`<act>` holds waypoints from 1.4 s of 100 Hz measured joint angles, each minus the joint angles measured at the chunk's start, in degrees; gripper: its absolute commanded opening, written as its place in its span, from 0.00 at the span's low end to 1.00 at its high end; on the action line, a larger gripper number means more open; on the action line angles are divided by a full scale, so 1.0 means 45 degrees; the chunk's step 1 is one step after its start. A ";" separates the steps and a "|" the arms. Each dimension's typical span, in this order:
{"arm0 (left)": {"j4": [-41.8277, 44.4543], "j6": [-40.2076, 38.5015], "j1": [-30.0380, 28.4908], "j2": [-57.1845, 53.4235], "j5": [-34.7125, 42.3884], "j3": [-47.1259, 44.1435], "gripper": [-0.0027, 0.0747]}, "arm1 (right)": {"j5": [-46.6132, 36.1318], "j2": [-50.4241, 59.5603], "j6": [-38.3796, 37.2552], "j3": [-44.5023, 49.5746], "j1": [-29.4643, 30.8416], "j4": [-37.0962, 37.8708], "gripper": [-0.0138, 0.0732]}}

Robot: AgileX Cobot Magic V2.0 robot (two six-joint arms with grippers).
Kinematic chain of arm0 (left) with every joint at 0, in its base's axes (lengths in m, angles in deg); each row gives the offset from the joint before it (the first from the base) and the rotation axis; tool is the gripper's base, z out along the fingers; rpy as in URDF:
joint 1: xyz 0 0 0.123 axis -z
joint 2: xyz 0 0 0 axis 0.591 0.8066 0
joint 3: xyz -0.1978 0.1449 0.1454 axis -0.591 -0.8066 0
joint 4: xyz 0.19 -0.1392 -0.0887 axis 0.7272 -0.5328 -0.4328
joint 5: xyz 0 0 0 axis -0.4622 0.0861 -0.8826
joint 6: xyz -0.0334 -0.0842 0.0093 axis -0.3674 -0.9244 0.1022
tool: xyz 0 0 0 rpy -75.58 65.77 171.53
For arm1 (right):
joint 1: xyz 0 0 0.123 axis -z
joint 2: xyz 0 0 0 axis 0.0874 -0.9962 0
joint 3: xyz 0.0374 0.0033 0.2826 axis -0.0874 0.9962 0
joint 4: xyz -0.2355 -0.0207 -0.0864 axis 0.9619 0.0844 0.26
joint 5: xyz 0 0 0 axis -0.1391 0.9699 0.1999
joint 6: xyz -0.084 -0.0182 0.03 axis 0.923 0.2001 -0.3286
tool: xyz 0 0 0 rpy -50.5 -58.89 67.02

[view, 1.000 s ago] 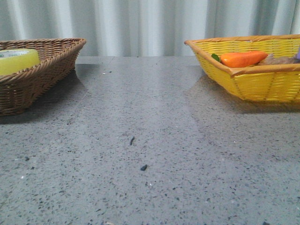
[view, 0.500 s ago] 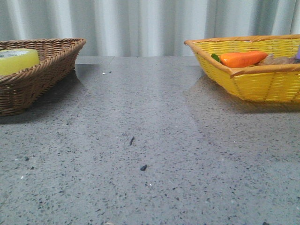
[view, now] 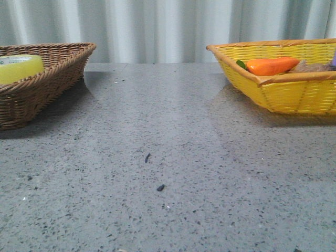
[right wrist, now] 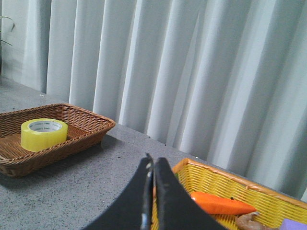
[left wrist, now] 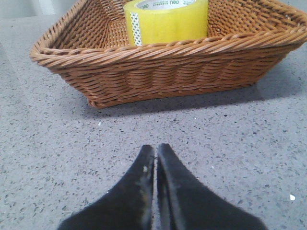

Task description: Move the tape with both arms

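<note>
One wide roll of bright yellow packing tape (left wrist: 166, 20) lies flat inside one brown wicker basket (left wrist: 168, 62) at the far left corner of the grey speckled stone table (view: 168, 157). One yellow woven basket (view: 283, 79) at the far right corner holds one orange carrot (view: 270, 65) plus other bits, too hidden to name. Left gripper (left wrist: 155, 158): fingers together, low over the table, just short of the brown basket. Right gripper (right wrist: 152, 170): fingers together, empty.
</note>
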State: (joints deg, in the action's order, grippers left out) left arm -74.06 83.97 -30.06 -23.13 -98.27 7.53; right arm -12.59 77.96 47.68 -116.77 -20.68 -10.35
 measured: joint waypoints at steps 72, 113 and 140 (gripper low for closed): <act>0.0000 0.0000 0.0000 0.0000 0.0000 0.0000 0.01 | 0.0130 0.0006 0.0000 0.0474 0.0189 0.0555 0.11; 0.0000 0.0000 0.0000 0.0000 0.0000 0.0000 0.01 | -0.3233 0.0576 -0.2331 0.6961 0.5309 0.0248 0.11; 0.0000 0.0000 0.0000 0.0000 0.0000 0.0000 0.01 | -0.1574 0.2704 -0.3514 0.8283 0.6409 0.0199 0.11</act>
State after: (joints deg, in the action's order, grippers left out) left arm -74.06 83.97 -30.06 -23.13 -98.27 7.53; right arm -19.67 90.13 31.86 -79.50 8.16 -9.46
